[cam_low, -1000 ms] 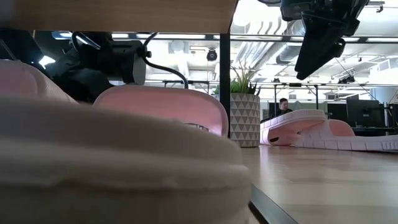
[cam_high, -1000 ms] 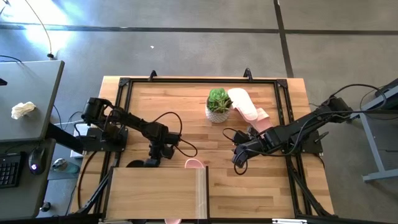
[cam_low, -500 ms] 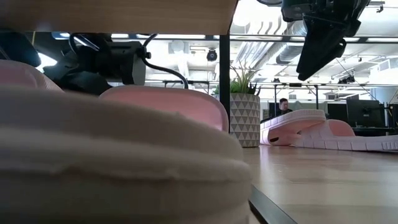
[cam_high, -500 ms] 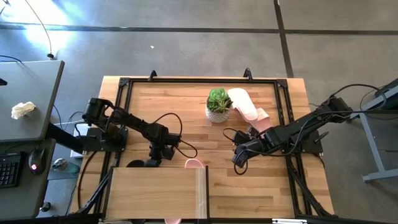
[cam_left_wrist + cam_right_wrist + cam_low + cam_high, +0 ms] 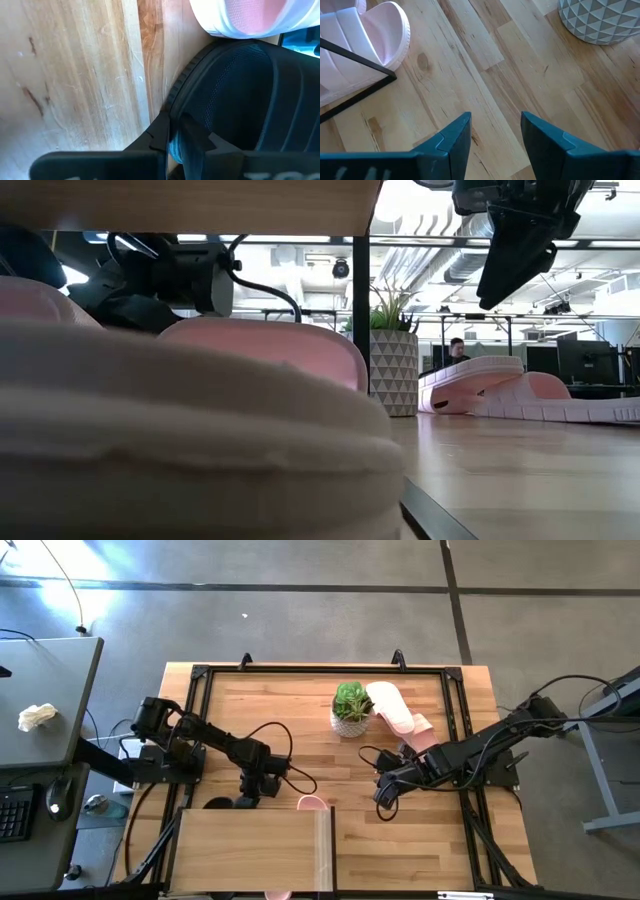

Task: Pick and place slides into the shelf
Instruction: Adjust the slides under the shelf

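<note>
- Left gripper, clamped tight on the rim of a black ribbed rubber slide, sits at the back edge of the low light-plywood shelf, apparently ready to feed the sandal under the flat top panel.
- Just past the fingers, the toe of a light pink foam slide lies against the black one, partly tucked beneath the shelf; a judgement only, but it looks already stowed.
- Beside that grip, bare boards of the black-framed wooden tabletop leave room to swing the black slide round for insertion.
- Right gripper hovers above the table well apart from the left one, near the shelf's dark side edge, its fingers parted and holding nothing, seemingly waiting its turn.
- Beyond the right gripper stands a small green plant in a white faceted pot.
- Beside the pot, on its right side, more light pink slides lie loosely stacked, yet to be shelved.
- From table height, a pink slide fills the foreground under the shelf top, so how many are stowed cannot be told.
</note>
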Tool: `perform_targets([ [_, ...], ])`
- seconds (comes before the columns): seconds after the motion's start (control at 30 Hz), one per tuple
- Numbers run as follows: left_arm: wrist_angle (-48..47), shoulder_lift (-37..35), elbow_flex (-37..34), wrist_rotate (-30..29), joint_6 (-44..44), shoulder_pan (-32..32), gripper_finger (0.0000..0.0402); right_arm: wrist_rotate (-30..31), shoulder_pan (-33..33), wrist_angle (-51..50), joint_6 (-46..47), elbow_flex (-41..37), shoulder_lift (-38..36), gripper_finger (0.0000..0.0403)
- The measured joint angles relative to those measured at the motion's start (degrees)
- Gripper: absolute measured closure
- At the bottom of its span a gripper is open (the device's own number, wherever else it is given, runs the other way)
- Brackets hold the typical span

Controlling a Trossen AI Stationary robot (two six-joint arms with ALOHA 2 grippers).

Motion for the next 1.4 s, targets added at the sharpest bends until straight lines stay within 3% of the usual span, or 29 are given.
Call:
perform_targets([
  [0.77,0.2,-2.9,-0.1,-4.7,-3.1,0.0,0.0398,1.7,0.0,0.0,0.0,0.0,0.0,0.0242],
  [1.4,0.4,-3.1,0.0,-6.9,-16.0,0.0,0.0399,3.5,0.0,0.0,0.0,0.0,0.0,0.0242],
])
